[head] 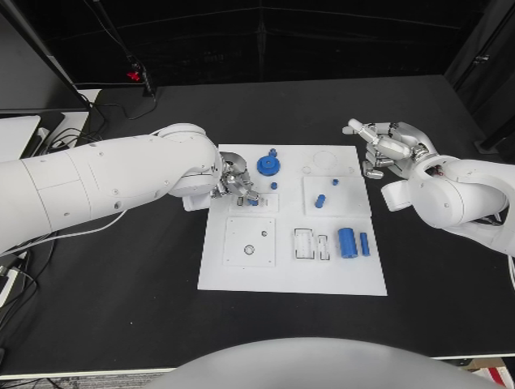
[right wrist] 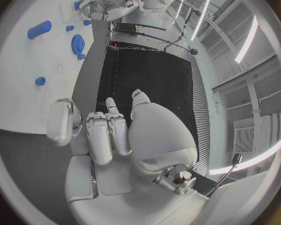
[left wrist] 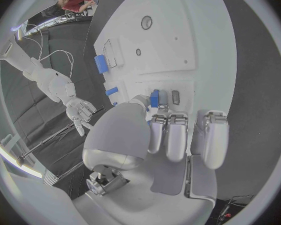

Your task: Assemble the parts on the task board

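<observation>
The white task board (head: 292, 263) lies mid-table. My left hand (head: 236, 182) hangs over its near-left upper corner, and thumb and a finger pinch a small blue part (left wrist: 154, 98) right at a square module (head: 254, 204). A blue gear (head: 269, 166) stands just beyond that hand. Blue pegs (head: 320, 200) dot the board's middle. A blue cylinder (head: 346, 242) and a thin blue bar (head: 363, 244) lie on the right side. My right hand (head: 386, 150) hovers off the board's upper right corner with its fingers apart (left wrist: 78, 110) and nothing in it.
One more white module (head: 249, 241) and a slotted one (head: 310, 244) sit on the board's lower half. Black table (head: 117, 308) surrounds the board. Cables and pale equipment (head: 6, 134) lie at the table's far left.
</observation>
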`<state>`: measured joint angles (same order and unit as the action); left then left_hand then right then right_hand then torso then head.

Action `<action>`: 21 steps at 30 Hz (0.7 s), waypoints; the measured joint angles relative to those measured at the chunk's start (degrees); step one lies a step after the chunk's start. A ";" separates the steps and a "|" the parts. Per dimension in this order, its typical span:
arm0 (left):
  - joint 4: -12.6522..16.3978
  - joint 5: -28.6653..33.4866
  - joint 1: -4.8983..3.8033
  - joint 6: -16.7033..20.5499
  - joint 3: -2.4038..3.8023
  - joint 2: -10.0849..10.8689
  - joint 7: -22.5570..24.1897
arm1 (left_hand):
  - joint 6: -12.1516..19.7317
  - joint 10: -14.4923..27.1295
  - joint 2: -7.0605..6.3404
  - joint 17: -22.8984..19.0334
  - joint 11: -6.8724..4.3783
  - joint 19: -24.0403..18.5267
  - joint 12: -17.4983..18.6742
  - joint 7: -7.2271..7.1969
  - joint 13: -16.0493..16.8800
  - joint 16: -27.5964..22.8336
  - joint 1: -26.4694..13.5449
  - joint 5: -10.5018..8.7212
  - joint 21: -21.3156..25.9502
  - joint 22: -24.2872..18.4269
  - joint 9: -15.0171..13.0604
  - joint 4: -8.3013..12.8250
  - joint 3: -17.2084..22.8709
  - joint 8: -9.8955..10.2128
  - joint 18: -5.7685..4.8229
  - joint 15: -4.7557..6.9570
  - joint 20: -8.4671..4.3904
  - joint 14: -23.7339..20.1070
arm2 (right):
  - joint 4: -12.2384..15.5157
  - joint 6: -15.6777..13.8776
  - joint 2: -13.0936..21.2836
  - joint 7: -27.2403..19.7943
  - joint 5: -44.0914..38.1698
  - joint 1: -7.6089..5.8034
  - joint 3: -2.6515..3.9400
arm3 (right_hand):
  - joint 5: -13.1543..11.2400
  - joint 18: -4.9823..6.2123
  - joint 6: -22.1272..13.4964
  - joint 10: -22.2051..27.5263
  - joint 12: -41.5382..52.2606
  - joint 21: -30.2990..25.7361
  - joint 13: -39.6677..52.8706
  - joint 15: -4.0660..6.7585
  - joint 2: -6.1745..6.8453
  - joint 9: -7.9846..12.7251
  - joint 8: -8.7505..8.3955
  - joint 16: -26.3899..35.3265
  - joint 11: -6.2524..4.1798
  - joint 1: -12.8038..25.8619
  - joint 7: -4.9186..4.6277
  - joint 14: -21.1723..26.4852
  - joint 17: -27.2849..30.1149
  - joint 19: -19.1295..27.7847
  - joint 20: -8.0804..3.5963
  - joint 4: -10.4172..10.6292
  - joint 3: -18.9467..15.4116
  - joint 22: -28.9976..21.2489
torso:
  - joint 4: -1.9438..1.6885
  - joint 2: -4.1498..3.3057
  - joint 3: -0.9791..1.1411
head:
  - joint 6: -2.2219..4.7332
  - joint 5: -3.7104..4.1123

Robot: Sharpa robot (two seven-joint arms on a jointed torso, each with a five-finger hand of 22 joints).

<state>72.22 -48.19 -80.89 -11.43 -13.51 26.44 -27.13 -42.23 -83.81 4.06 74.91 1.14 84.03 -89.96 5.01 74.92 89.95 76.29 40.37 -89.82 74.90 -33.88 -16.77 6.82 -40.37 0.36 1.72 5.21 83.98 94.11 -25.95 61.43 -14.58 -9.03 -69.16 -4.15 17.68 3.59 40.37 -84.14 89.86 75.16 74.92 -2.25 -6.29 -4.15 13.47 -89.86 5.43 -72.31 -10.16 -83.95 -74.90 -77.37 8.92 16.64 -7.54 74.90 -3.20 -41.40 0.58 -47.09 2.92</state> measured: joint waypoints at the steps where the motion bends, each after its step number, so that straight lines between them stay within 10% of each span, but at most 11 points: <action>1: 0.00 0.00 0.00 0.00 0.00 -0.01 -0.04 | 0.01 0.00 0.00 0.00 0.00 0.00 0.00 -0.01 0.00 0.00 0.00 0.00 0.00 0.00 0.00 0.00 0.00 0.00 0.00 0.00 0.00 0.00 | 0.01 0.00 0.00 0.00 0.05 0.00 0.00 | 0.00 0.00 0.00 0.00 0.00 0.00 0.00 0.00 0.00 0.00 0.00 0.00 0.00 0.00 0.00 0.00 0.00 0.00 0.00 0.00 0.00 0.00 | 0.00 0.00 0.00 | 0.00 0.01; 21: 0.19 0.02 0.02 0.02 0.10 -0.05 -0.50 | 0.19 0.00 0.30 0.00 0.00 0.00 0.00 -0.19 0.02 0.00 0.31 -0.04 0.00 0.00 -0.01 -0.08 0.23 0.11 0.00 0.00 0.00 0.00 | 0.09 0.10 -0.01 -0.03 1.11 0.00 0.00 | 0.00 -0.02 0.00 0.00 0.00 0.00 0.00 0.00 0.00 0.00 0.30 0.00 0.00 0.00 0.00 0.00 0.00 0.00 0.00 0.16 -0.16 0.00 | -0.05 -0.01 -0.01 | -0.11 0.04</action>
<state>72.41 -48.17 -80.87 -11.41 -13.41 26.38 -27.63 -42.03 -83.81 4.36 74.91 1.14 84.03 -89.96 4.82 74.93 89.95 76.61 40.33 -89.82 74.90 -33.89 -16.85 7.06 -40.27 0.36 1.72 5.21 83.98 94.20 -25.84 61.43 -14.61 -7.91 -69.16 -4.15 17.68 3.57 40.37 -84.14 89.86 75.16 74.92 -2.25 -6.28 -4.15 13.76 -89.86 5.43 -72.31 -10.16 -83.95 -74.90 -77.37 8.92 16.80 -7.70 74.90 -3.25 -41.41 0.58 -47.20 2.97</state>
